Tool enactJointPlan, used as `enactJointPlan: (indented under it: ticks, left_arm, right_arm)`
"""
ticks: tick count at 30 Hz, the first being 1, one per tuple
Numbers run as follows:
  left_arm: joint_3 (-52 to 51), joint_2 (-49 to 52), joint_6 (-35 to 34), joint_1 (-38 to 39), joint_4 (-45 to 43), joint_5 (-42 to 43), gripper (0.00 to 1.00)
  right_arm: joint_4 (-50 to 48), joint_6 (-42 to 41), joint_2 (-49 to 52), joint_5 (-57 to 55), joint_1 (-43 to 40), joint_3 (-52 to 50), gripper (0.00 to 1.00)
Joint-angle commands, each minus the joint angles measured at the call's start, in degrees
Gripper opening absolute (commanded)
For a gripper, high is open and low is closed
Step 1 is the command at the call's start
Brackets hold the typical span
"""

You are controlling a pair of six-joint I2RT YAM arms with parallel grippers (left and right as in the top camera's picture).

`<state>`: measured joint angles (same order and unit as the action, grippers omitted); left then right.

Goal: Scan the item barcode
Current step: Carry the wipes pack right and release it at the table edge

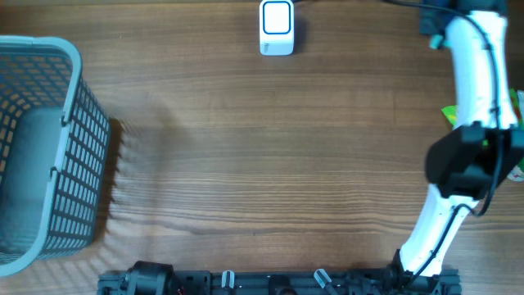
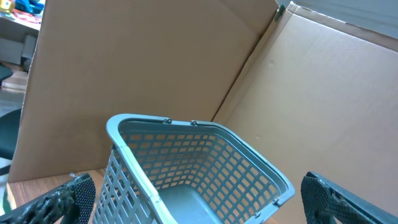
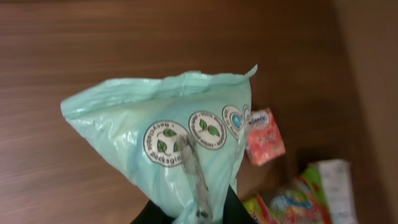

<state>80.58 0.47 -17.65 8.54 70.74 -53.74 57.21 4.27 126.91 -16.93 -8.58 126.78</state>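
Observation:
The item, a mint-green plastic bag (image 3: 155, 124) with round leaf logos, fills the right wrist view. My right gripper (image 3: 196, 214) is shut on its lower end, with the dark jaws on either side of the crumpled film. No barcode shows on the face in view. The white scanner (image 1: 277, 27) stands at the table's far edge, in the middle. The right arm (image 1: 475, 82) reaches along the right side toward the far corner. In the left wrist view my left gripper (image 2: 199, 208) is open wide with nothing between its fingers, above the basket (image 2: 186, 155).
A grey-blue mesh basket (image 1: 78, 156) stands at the left edge of the table. Below the bag lie a red packet (image 3: 264, 137), bright printed packets (image 3: 292, 202) and a white and green box (image 3: 336, 180). Brown cardboard walls (image 2: 155, 56) rise behind the basket.

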Motion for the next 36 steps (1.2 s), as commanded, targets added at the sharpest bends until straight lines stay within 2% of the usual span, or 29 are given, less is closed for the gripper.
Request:
enactJointPlan:
  ticks: [1, 5, 6, 7, 8, 9, 14, 17, 23, 28, 36]
  left_arm:
    - [-0.1, -0.1, 0.5, 0.3, -0.1, 0.1, 1.00]
    - [-0.1, -0.1, 0.5, 0.3, -0.1, 0.1, 1.00]
    - [-0.1, -0.1, 0.5, 0.3, -0.1, 0.1, 1.00]
    - [-0.1, -0.1, 0.5, 0.3, -0.1, 0.1, 1.00]
    - [-0.1, -0.1, 0.5, 0.3, -0.1, 0.1, 1.00]
    - [-0.1, -0.1, 0.5, 0.3, -0.1, 0.1, 1.00]
    - [-0.1, -0.1, 0.5, 0.3, -0.1, 0.1, 1.00]
    - [-0.1, -0.1, 0.5, 0.3, -0.1, 0.1, 1.00]
    - [-0.1, -0.1, 0.5, 0.3, -0.1, 0.1, 1.00]
    - [-0.1, -0.1, 0.5, 0.3, -0.1, 0.1, 1.00]
    - [-0.1, -0.1, 0.5, 0.3, -0.1, 0.1, 1.00]
  right_arm:
    - [-5.5, -1.5, 5.4, 7.0, -4.9, -4.7, 0.04]
    - [-9.1, -1.9, 12.7, 11.0, -9.7, -5.4, 0.04]
    - [-9.5, -2.9, 13.3, 11.8, -9.9, -5.4, 0.21]
    - [-9.7, -3.5, 13.4, 12.3, -10.0, -5.4, 0.47]
    - [-10.2, -3.7, 13.5, 12.9, -10.0, -5.4, 0.94]
    - [-10.3, -3.9, 12.7, 14.3, -10.0, -4.7, 1.00]
    - [-9.2, -10.7, 4.3, 20.2, -10.0, -2.9, 1.00]
    - [-4.3, -16.9, -3.7, 30.2, -9.6, -2.9, 1.00]
    - [5.8, -14.1, -15.3, 45.3, -5.2, -2.9, 1.00]
    - [14.3, -5.6, -29.6, 44.3, 0.9, -2.9, 1.00]
    - [24.9, -5.9, -55.0, 40.7, 3.2, -2.9, 1.00]
